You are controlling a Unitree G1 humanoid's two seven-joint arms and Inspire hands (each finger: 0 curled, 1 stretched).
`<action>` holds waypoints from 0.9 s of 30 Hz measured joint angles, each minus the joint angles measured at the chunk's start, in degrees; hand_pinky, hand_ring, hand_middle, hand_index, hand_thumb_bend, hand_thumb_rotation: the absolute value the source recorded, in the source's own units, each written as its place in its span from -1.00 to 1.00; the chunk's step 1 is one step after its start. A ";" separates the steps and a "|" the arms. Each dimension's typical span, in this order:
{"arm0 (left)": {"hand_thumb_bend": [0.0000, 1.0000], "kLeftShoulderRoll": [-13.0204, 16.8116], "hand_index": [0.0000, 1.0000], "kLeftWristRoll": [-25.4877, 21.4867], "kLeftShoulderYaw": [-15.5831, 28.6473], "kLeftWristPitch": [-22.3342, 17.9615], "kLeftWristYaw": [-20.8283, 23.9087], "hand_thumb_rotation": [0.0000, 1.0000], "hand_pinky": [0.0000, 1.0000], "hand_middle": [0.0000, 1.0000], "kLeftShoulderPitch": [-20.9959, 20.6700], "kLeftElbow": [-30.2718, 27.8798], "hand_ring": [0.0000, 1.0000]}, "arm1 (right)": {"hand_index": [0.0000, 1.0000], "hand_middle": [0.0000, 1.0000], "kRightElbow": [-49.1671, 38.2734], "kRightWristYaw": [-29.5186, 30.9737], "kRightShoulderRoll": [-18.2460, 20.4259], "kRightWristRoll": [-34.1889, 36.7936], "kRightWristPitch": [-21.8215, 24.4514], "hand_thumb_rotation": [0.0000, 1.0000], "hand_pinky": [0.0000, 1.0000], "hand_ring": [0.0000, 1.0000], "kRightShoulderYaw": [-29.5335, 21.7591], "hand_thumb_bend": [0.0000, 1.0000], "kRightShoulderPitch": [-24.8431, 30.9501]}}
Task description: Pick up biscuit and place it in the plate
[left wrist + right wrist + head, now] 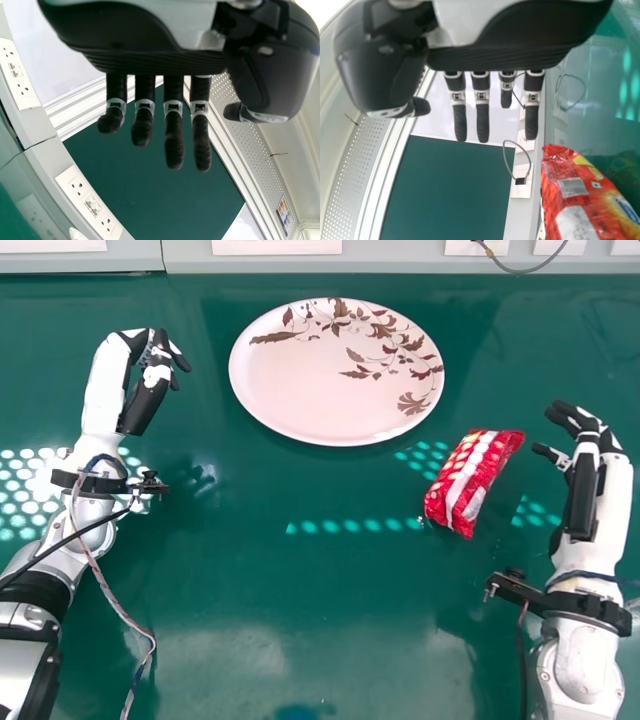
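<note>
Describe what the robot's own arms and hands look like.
Left arm and right arm are white with black sections and a black bracket at each wrist. A black cable and thin multicoloured wires trail off the left. Left hand and right hand: black fingers, silvery bands.

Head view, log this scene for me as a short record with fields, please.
biscuit: red packet lying on the green table
plate: pale, brown leaf pattern, beyond the packet and to its left
left robot hand: fingers curled, left of the plate
right robot hand: open, right of the packet, not touching it
task: biscuit not yet on plate
</note>
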 measured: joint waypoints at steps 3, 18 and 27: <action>-0.43 0.00 -0.31 0.01 0.00 -0.01 0.17 -0.51 -0.82 -0.56 0.00 0.02 -0.74 | 0.47 0.50 0.00 0.02 0.00 0.16 0.00 -0.55 0.27 0.47 -0.03 -0.20 0.00; -0.42 0.01 -0.31 0.03 -0.01 -0.12 0.49 -0.45 -0.81 -0.55 -0.01 0.09 -0.73 | 0.49 0.50 -0.23 0.09 -0.06 0.02 -0.03 -0.59 0.26 0.46 -0.27 -0.10 0.29; -0.42 0.11 -0.31 0.06 -0.02 -0.12 0.53 -0.43 -0.83 -0.57 0.01 0.11 -0.75 | 0.58 0.60 -3.95 4.67 -6.92 1.95 -0.66 -0.39 0.34 0.53 -4.85 0.25 0.91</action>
